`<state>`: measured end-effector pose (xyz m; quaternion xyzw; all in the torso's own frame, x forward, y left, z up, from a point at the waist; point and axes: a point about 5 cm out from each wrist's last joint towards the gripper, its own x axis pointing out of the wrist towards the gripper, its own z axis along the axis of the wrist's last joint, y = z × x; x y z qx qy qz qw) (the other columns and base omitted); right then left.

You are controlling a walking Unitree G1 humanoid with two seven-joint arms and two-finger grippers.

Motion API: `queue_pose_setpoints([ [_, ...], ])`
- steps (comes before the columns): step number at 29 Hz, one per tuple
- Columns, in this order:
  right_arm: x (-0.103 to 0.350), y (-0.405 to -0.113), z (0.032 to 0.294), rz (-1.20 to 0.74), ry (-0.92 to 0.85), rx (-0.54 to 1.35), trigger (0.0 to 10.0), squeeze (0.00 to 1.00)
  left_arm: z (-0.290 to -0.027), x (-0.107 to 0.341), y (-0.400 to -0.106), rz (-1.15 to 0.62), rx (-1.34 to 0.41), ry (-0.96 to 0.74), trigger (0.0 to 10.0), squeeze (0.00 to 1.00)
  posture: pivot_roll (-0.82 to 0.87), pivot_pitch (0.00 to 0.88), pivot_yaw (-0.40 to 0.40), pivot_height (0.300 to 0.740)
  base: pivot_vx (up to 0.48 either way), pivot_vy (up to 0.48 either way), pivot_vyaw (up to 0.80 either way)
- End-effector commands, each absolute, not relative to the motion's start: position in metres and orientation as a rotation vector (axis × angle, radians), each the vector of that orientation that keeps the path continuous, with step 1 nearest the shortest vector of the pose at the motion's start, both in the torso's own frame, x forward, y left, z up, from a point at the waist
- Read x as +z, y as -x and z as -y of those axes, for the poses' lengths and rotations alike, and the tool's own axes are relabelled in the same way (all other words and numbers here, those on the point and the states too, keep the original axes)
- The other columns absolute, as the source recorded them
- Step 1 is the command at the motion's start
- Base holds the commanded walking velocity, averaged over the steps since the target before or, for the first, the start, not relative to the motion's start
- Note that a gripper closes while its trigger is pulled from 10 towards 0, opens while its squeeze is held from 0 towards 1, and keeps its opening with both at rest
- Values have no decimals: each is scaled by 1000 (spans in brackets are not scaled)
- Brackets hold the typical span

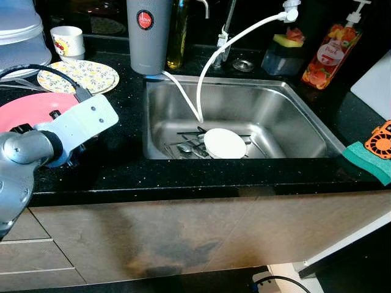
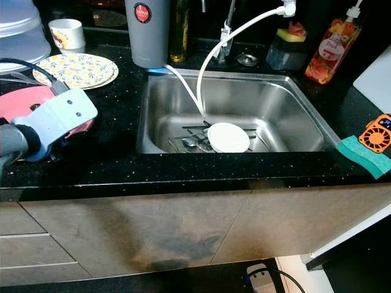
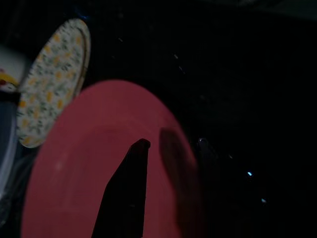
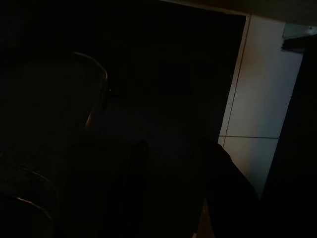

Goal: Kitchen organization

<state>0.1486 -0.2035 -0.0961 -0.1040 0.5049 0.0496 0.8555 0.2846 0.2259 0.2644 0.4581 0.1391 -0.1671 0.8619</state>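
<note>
A pink plate [image 1: 30,110] lies on the black counter [image 1: 122,165] at the left, also seen close up in the left wrist view [image 3: 89,163]. My left gripper [image 1: 73,160] is at the plate's near right edge, under the white wrist mount. Behind the pink plate sits a yellow floral plate [image 1: 79,75], with a white cup [image 1: 67,41] further back. In the steel sink [image 1: 287,116] lie a round white dish [image 1: 225,143] and several pieces of cutlery [image 1: 186,148]. The right wrist view is very dark, with pale floor tiles at one side; that arm hangs idle.
A grey canister [image 1: 148,36] and an oil bottle [image 1: 178,33] stand behind the sink. A white hose [image 1: 214,55] runs down into the basin. An orange soap bottle [image 1: 333,52], a green sponge [image 1: 366,160] and a white board [image 1: 374,85] are at the right.
</note>
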Motion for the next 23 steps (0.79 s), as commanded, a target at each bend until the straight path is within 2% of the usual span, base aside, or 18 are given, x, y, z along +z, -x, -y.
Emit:
queue_pose_setpoints([
  [1,-97,-145,205,-1079,222,107,10000,0,-222,261,-283,-308,-370,-973,10000,0,199,32,-109,740,0,0,0],
  [13,-97,-147,204,-1075,220,107,10000,0,-223,261,-284,-313,-353,-962,10000,0,199,32,-109,740,0,0,0],
  [14,-97,-147,204,-1075,220,108,10000,0,-224,262,-284,-311,-345,-962,8941,0,199,32,-109,740,0,0,0],
  [15,-97,-147,204,-1075,220,108,10000,0,-225,263,-284,-311,-341,-963,5961,0,199,32,-109,740,0,0,0],
  [16,-97,-147,204,-1076,220,109,10000,0,-226,263,-285,-307,-332,-963,2275,0,199,32,-109,740,0,0,0],
  [17,-97,-147,204,-1076,220,109,10000,0,-226,264,-285,-305,-326,-963,2275,0,199,32,-109,740,0,0,0],
  [18,-97,-146,204,-1076,220,110,10000,0,-226,264,-285,-304,-327,-964,0,0,199,32,-109,740,0,0,0],
  [23,-97,-147,204,-1076,221,109,10000,0,-225,264,-285,-299,-332,-965,0,0,199,32,-109,740,0,0,0],
])
